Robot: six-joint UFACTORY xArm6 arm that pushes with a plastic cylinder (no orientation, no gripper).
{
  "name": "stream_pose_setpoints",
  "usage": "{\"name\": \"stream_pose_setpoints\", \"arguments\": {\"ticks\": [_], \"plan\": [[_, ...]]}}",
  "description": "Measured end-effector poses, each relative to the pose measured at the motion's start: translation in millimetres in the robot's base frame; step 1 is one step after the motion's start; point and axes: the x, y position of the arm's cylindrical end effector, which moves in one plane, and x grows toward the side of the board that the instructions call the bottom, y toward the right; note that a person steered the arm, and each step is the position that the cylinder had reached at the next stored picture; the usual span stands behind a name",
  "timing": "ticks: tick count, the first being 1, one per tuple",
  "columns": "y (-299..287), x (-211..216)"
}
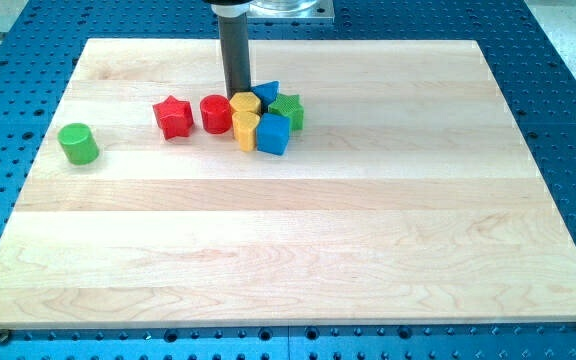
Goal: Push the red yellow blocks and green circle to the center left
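Note:
My tip [236, 95] stands at the top of the block cluster, just above the yellow hexagon block [245, 103] and right of the red cylinder [215, 113]. A red star [172, 116] lies left of the red cylinder. A second yellow block [245, 129] sits below the hexagon. The green circle, a cylinder [78, 143], stands alone near the board's left edge, far left of my tip. A blue cube [273, 133], a blue triangular block [267, 93] and a green star [287, 110] touch the cluster's right side.
The wooden board [298, 250] rests on a blue perforated table [568, 120]. The rod's mount [288, 8] shows at the view's top edge.

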Motion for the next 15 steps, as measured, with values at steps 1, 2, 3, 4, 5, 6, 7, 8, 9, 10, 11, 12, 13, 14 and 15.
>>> {"name": "stream_pose_setpoints", "arguments": {"ticks": [1, 2, 3, 4, 5, 6, 7, 8, 9, 10, 11, 12, 13, 14, 15], "plan": [[-8, 19], [-57, 34], [-99, 46], [-97, 45], [-42, 31], [-6, 19], [16, 18], [43, 47], [69, 70], [27, 93], [3, 67], [39, 38], [-34, 48], [-75, 49], [-18, 53]]}}
